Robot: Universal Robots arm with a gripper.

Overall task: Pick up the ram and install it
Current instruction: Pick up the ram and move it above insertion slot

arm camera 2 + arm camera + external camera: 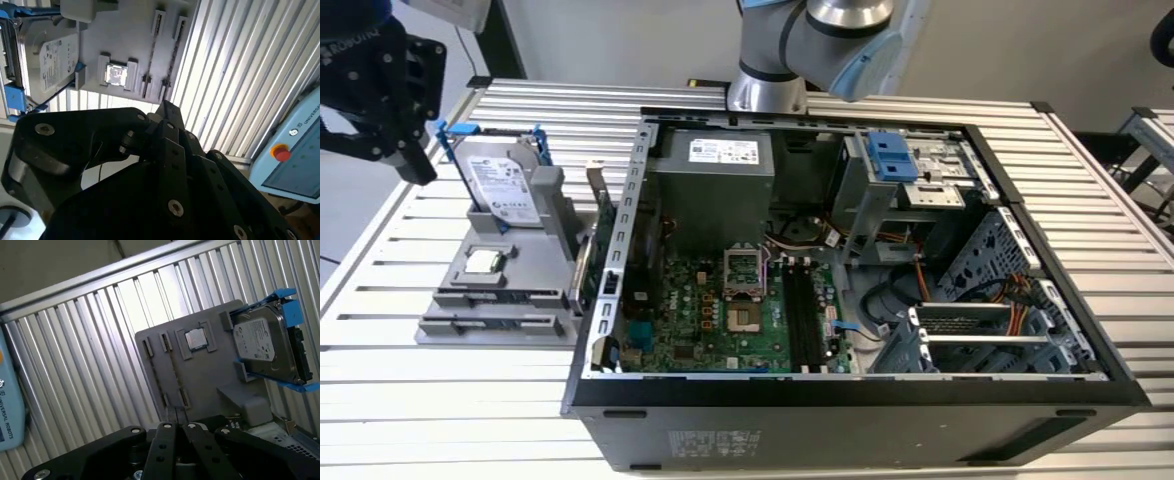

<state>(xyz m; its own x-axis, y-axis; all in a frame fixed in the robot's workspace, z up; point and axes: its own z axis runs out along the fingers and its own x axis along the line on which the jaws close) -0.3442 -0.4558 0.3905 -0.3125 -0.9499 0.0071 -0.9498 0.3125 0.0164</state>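
My black gripper [416, 170] hangs high over the table at the exterior view's left, above the grey parts fixture [520, 262]. In both wrist views its fingers [175, 416] [167, 111] meet at the tips, shut, with nothing showing between them. Below them the fixture [210, 372] has two narrow slots [161, 375] [154, 50] with a thin dark line in each. I cannot tell whether either line is the ram on edge. The open computer case [854, 400] shows its green motherboard [707, 320] and black memory slots [803, 312].
The fixture also holds a silver hard drive in blue brackets [500, 180] [265, 347] and a small square CPU chip [483, 262] [196, 339] [116, 75]. The arm's base [767, 90] stands behind the case. A pendant with a red button [280, 152] lies off the ribbed table [400, 390].
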